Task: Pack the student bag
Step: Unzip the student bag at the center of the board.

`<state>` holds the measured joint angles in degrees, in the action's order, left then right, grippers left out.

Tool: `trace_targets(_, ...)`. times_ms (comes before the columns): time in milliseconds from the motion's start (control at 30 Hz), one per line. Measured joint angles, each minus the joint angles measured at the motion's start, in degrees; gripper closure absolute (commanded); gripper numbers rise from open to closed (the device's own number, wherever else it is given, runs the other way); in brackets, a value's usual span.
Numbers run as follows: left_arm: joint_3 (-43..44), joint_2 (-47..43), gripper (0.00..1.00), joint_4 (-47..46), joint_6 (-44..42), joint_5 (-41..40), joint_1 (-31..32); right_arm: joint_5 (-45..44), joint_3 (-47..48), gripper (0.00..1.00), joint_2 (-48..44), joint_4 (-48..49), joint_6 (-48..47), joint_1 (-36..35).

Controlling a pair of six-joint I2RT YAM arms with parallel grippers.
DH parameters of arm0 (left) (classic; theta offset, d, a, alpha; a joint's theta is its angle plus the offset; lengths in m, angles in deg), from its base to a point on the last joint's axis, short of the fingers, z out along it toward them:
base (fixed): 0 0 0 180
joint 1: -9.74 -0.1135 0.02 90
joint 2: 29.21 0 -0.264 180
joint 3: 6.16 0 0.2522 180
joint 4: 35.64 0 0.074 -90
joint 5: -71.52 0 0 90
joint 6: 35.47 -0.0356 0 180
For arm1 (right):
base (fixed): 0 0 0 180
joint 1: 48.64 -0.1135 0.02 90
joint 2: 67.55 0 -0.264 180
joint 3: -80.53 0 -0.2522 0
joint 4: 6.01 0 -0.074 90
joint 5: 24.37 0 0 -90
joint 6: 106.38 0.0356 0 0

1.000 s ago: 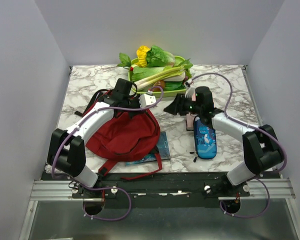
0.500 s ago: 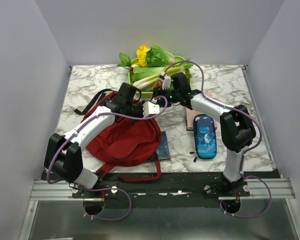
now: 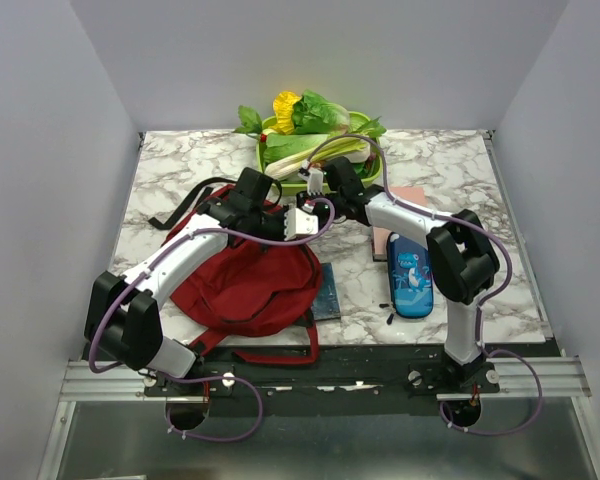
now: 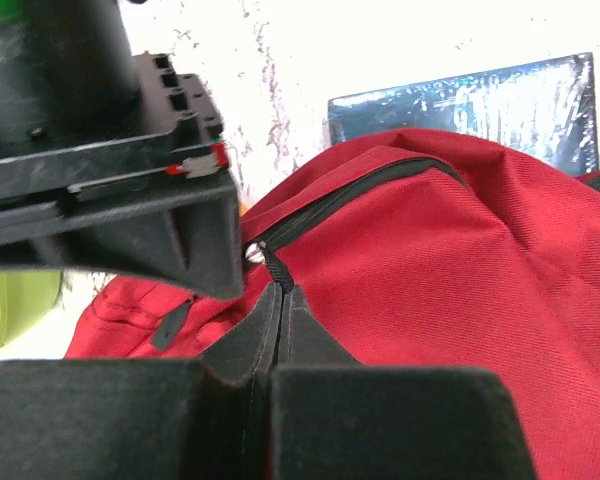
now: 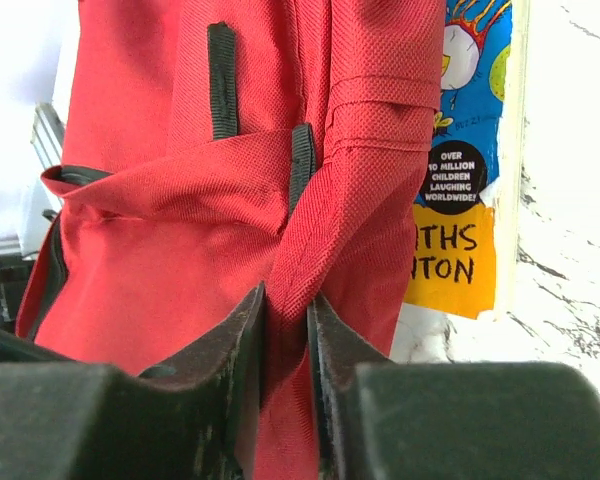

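The dark red student bag [image 3: 245, 275] lies at the left middle of the table, over a book [image 3: 328, 293]. My left gripper [image 3: 282, 222] sits on the bag's upper right edge. In the left wrist view it [image 4: 280, 296] is shut on the black zipper pull [image 4: 276, 268] of the bag [image 4: 460, 290]. My right gripper [image 3: 320, 196] reaches in from the right to the bag's top. In the right wrist view it [image 5: 287, 300] is closing on a fold of the bag's red fabric [image 5: 320, 230].
A blue shark-print pencil case [image 3: 410, 275] lies right of the bag, with a pink flat item [image 3: 397, 212] behind it. A green tray of vegetables [image 3: 315, 140] stands at the back. The bag's black straps [image 3: 180, 205] trail left. The book's cover shows in the right wrist view [image 5: 465, 150].
My right arm has moved a little left to the top of the bag and is closing on its fabric. My left gripper has shifted slightly toward the front along the bag's edge.
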<state>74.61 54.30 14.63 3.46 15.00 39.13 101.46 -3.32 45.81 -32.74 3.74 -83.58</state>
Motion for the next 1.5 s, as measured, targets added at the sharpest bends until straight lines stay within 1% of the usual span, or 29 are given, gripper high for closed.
trace_targets(33, 0.1, 0.0, 1.00, 0.3, -0.4, 0.0, 0.2, 0.0, 0.3, 0.61, 0.2, 0.0, 0.2, 0.0)
trace_targets(200, 1.2, 0.0, 1.00, 4.1, -2.5, -0.4, 3.2, 0.0, 1.1, 0.61, 0.6, -0.1, 0.6, 0.0)
trace_targets(233, 2.4, 0.0, 1.00, 6.8, -3.4, -1.0, 5.9, 0.0, 1.1, 0.60, 0.6, -0.1, 0.8, 0.0)
trace_targets(267, 2.5, 0.0, 1.00, 7.0, -3.4, -1.1, 6.0, 0.0, 1.1, 0.58, 0.6, -0.1, 0.8, 0.0)
trace_targets(300, 2.7, 0.0, 1.00, 7.2, -3.5, -1.2, 6.2, 0.0, 1.1, 0.53, 0.6, -0.1, 0.8, 0.0)
trace_targets(400, 3.4, 0.0, 1.00, 8.3, -3.2, -2.4, 7.1, 0.0, 1.1, 0.46, 0.6, -0.1, 0.9, 0.0)
trace_targets(567, 4.9, 0.0, 1.00, 10.1, -2.5, -3.7, 8.0, -0.3, 1.1, 0.45, 0.6, 0.0, 1.0, 0.0)
trace_targets(667, 6.1, 0.0, 1.00, 11.8, -2.2, -4.7, 8.2, -0.4, 1.1, 0.50, 0.6, 0.0, 1.3, 0.0)
trace_targets(700, 6.6, 0.0, 1.00, 12.4, -2.1, -4.9, 8.2, -0.4, 1.1, 0.55, 0.6, 0.0, 1.5, 0.0)
trace_targets(800, 7.6, 0.0, 1.00, 13.6, -1.7, -5.8, 8.6, -0.6, 1.5, 0.62, 0.6, 0.0, 2.2, 0.0)
trace_targets(900, 7.7, 0.0, 1.00, 14.6, -1.4, -6.3, 9.4, -0.8, 1.7, 0.64, 0.7, 0.1, 2.8, -0.1)
trace_targets(1167, 7.8, -1.9, 1.00, 18.2, -0.7, -7.6, 12.7, -1.0, 3.9, 0.64, 1.6, 0.0, 4.8, -0.2)
trace_targets(1500, 13.6, -2.6, 1.00, 23.6, 1.8, -9.7, 17.4, -2.0, 5.1, 0.65, 1.6, -0.1, 5.5, -0.3)
